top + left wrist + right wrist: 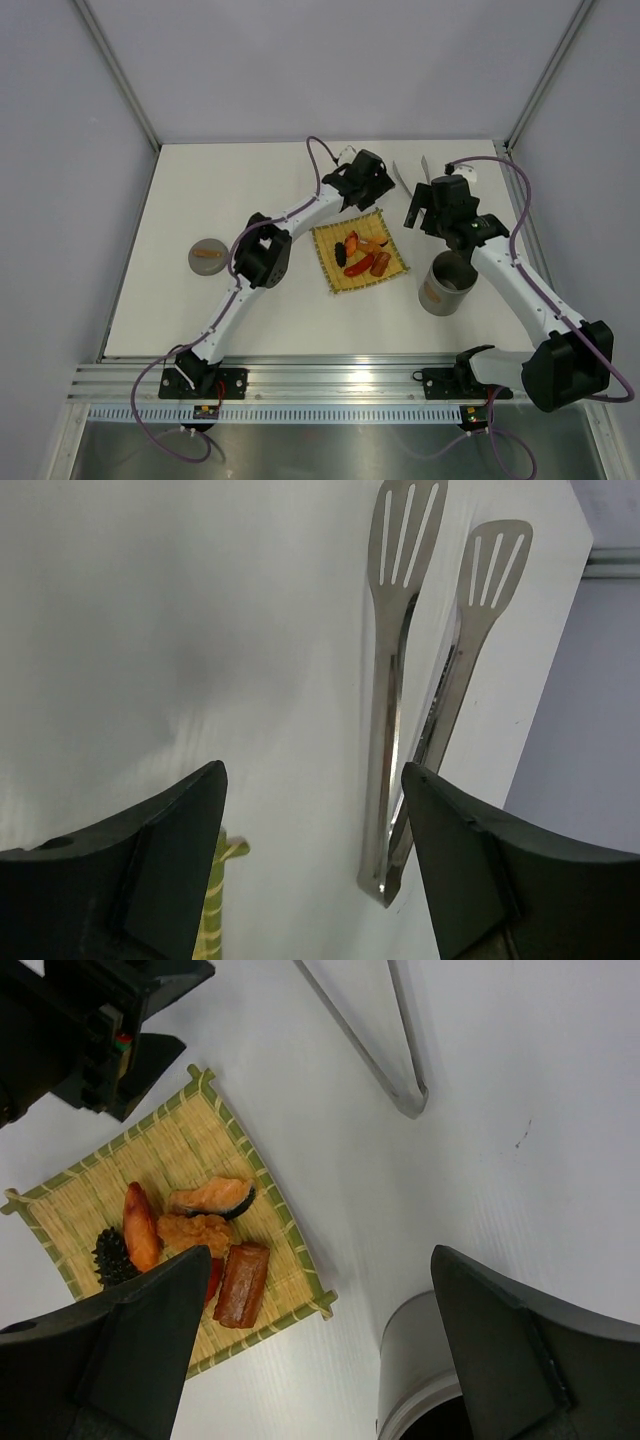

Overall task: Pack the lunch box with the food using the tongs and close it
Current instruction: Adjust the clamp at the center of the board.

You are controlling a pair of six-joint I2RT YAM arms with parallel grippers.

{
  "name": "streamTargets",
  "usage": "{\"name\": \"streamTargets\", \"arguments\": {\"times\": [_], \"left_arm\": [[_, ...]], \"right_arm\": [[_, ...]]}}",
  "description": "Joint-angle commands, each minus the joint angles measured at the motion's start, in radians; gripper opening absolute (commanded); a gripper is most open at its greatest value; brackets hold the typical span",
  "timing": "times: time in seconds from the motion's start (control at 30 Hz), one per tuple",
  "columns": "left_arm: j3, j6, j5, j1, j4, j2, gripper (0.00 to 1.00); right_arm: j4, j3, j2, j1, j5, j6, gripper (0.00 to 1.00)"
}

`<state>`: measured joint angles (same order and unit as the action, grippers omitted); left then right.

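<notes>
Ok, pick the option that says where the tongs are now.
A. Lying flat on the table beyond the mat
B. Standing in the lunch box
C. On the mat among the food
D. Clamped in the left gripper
A: the tongs lie flat on the white table past the far edge of the mat, and nothing is gripping them.

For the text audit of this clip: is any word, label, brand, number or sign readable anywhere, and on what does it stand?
No text can be read in any view.
Base tags: small coloured spots below the arm mounts, too small to read.
Tongs, lunch box, mat, lid: no print or marking shows on them.
</notes>
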<state>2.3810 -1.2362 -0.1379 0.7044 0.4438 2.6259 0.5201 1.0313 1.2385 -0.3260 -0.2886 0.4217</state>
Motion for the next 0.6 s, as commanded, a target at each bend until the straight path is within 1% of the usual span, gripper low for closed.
{"name": "streamTargets", "arguments": {"times": [0.0, 0.03, 0.07, 0.13, 0.17, 0.2, 0.23, 0.27, 0.3, 0.33, 0.37, 0.4, 0.43, 0.47, 0.5, 0.53, 0.57], "left_arm": [[-0.074, 0.136, -0.018, -0.011, -0.079, -0.231, 0.74], [-0.126, 0.159, -0.023, -0.016, -0.085, -0.268, 0.74], [-0.146, 0.182, -0.029, -0.022, -0.082, -0.335, 0.75], [-0.210, 0.251, -0.058, -0.045, -0.064, -0.403, 0.76], [-0.239, 0.271, -0.066, -0.052, -0.059, -0.440, 0.77], [-0.274, 0.308, -0.077, -0.074, -0.056, -0.516, 0.77], [-0.310, 0.326, -0.084, -0.085, -0.050, -0.555, 0.79], [-0.385, 0.340, -0.091, -0.094, -0.042, -0.596, 0.79], [-0.425, 0.374, -0.098, -0.120, -0.042, -0.678, 0.81], [-0.468, 0.391, -0.098, -0.132, -0.037, -0.722, 0.82], [-0.556, 0.405, -0.100, -0.153, -0.034, -0.765, 0.85], [-0.603, 0.437, -0.100, -0.161, -0.034, -0.806, 0.86], [-0.647, 0.452, -0.103, -0.169, -0.027, -0.889, 0.88], [-0.689, 0.469, -0.103, -0.174, -0.019, -0.924, 0.90], [-0.771, 0.507, -0.112, -0.178, -0.013, -0.967, 0.92], [-0.811, 0.520, -0.123, -0.178, 0.010, -1.041, 0.94], [-0.853, 0.529, -0.132, -0.178, 0.019, -1.075, 0.97]], "right_arm": [[0.047, 0.099, 0.002, 0.005, -0.066, -0.030, 1.00], [0.058, 0.136, 0.019, 0.005, -0.075, -0.034, 0.99], [0.081, 0.157, 0.030, 0.005, -0.096, -0.040, 1.00], [0.096, 0.218, 0.074, 0.010, -0.107, -0.066, 1.00], [0.110, 0.243, 0.096, 0.018, -0.092, -0.073, 1.00], [0.118, 0.265, 0.117, 0.045, -0.072, -0.093, 0.99], [0.127, 0.318, 0.174, 0.060, -0.054, -0.101, 0.99], [0.147, 0.346, 0.206, 0.079, -0.023, -0.110, 1.00], [0.156, 0.374, 0.238, 0.112, -0.005, -0.132, 0.99], [0.170, 0.435, 0.312, 0.131, 0.017, -0.142, 1.00], [0.199, 0.469, 0.353, 0.149, 0.069, -0.153, 1.00], [0.213, 0.501, 0.392, 0.165, 0.094, -0.179, 0.99], [0.228, 0.571, 0.480, 0.191, 0.114, -0.191, 0.99], [0.269, 0.611, 0.528, 0.200, 0.144, -0.204, 0.99], [0.294, 0.651, 0.574, 0.206, 0.161, -0.236, 0.99], [0.319, 0.735, 0.670, 0.211, 0.169, -0.254, 0.99], [0.369, 0.777, 0.720, 0.211, 0.180, -0.273, 0.99]]}}
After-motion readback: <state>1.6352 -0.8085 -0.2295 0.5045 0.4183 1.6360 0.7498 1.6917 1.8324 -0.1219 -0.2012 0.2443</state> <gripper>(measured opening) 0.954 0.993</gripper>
